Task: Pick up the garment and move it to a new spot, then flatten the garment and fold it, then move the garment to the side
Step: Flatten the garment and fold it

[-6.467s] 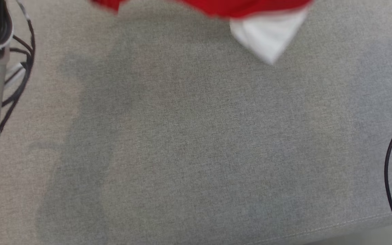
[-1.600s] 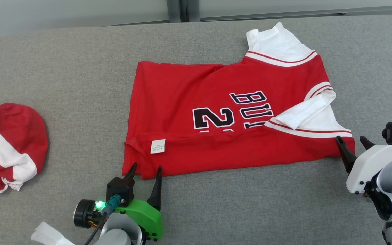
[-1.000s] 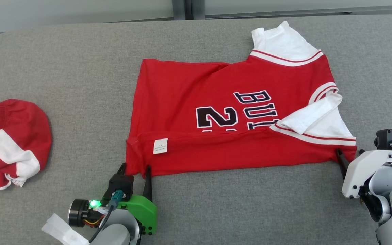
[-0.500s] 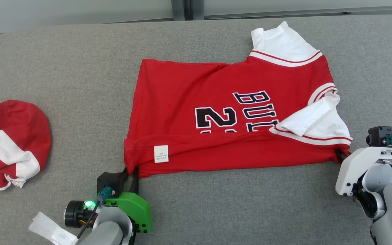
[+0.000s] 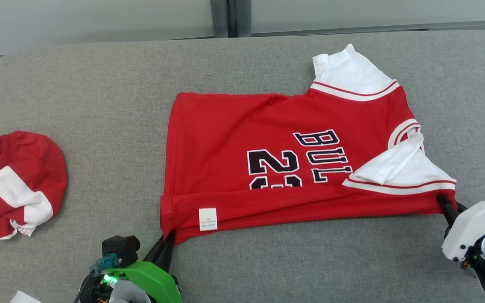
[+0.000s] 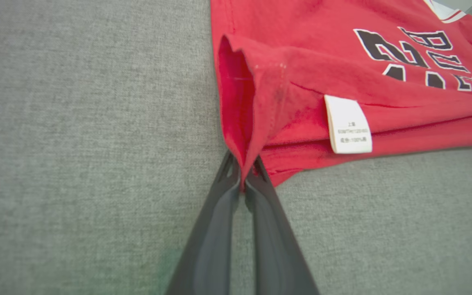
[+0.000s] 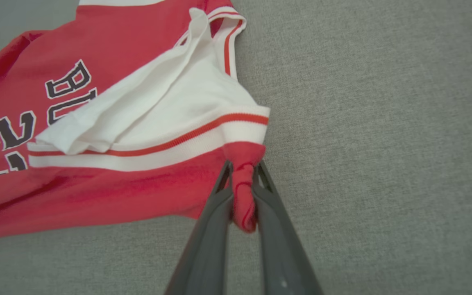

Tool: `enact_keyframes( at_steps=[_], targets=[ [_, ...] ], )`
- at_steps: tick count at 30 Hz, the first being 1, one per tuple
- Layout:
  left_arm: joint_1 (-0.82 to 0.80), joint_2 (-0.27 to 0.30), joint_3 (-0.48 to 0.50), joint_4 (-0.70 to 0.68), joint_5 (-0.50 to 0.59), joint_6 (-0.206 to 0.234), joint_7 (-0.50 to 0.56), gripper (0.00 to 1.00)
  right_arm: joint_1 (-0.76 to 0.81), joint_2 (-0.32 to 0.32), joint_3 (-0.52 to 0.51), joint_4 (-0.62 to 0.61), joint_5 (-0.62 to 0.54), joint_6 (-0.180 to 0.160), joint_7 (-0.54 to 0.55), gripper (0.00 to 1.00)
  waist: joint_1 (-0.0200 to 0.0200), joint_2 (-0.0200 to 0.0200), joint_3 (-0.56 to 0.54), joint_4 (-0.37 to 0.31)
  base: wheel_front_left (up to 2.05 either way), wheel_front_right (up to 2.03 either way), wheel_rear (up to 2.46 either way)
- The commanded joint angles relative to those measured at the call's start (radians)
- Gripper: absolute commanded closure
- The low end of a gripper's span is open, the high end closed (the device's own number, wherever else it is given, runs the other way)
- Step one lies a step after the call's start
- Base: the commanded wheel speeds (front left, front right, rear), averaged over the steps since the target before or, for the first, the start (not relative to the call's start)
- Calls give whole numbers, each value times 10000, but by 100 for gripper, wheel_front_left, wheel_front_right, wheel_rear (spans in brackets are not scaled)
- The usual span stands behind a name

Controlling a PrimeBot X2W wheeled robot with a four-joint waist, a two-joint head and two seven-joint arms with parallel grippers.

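The garment is a red jersey with white sleeves and black lettering. It lies spread on the grey table, its near edge folded over and a white label showing. My left gripper is shut on its near left corner. In the left wrist view the fingertips pinch the red hem of the jersey. My right gripper is shut on the near right corner. In the right wrist view a bunched red fold of the jersey sits between the gripper's fingers.
A second red and white cloth bundle lies at the left edge of the padded grey table. The table's far edge meets a pale wall. Bare grey surface runs along the front, between the two arms.
Both grippers have gone from open to shut on the jersey's near corners. The head camera has tilted, so the whole picture sits lower.
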Motion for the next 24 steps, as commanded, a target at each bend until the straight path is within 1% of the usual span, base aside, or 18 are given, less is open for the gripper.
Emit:
enact_keyframes(
  at_steps=[1, 5, 9, 12, 17, 18, 19, 20, 24],
  targets=[
    [271, 306, 43, -273, -98, 7, 133, 100, 301, -47, -119, -282, 101, -25, 90, 100, 0, -1, -36, -35, 0, 0, 0],
    [948, 910, 82, -1465, -442, 122, 692, 100, 987, 89, -144, -1146, 375, -24, 535, 100, 0, -1, -32, -87, 0, 0, 0],
    [1592, 1444, 23, -2607, -674, 425, 1308, 100, 1563, 214, -153, -1729, 564, -24, 972, 100, 0, -1, 18, -100, 0, 0, 0],
    [1986, 1665, -35, -3130, -833, 645, 1693, 100, 1848, 247, -235, -1737, 616, -24, 1166, 100, 0, -1, 35, -69, 0, 0, 0],
    [2195, 1772, 17, -3314, -955, 1008, 1938, 100, 1960, 343, -479, -1348, 403, -24, 1109, 100, 0, -1, -29, -10, 0, 0, 0],
    [2188, 1793, 27, -3268, -868, 1077, 1881, 71, 1908, 340, -568, -1251, 286, -25, 1025, 100, 0, -1, -63, 8, 0, 0, 0],
    [2172, 1796, 50, -3217, -825, 1125, 1813, 0, 1848, 337, -589, -1191, 210, -25, 953, 62, 0, -1, -86, 18, 0, 0, 0],
    [2146, 1794, 27, -3138, -775, 1153, 1802, 0, 1797, 344, -587, -1099, 149, -25, 892, 0, 0, -1, -120, 30, 0, 0, 0],
    [2056, 1651, 123, -2939, -747, 1128, 1515, 0, 1608, 377, -506, -933, 89, -18, 732, 0, 0, -1, -229, 60, 0, 0, 0]
  ],
)
